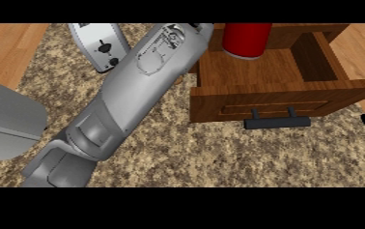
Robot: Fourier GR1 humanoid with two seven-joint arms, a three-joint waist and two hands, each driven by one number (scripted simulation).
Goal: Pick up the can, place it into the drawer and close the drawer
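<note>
Head view: can (246, 39) stands inside the open drawer (264, 73), forearm (143, 78) fingers off-frame so cannot tell grip, so you lift clear, then push the handle (277, 122) squarely.

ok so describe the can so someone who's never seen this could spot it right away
Find the open wooden drawer on the right of the speckled counter. The can stands upright at the drawer's back, left of centre. It is the only red thing there, unlike the black handle in front and the grey forearm beside it.
</note>
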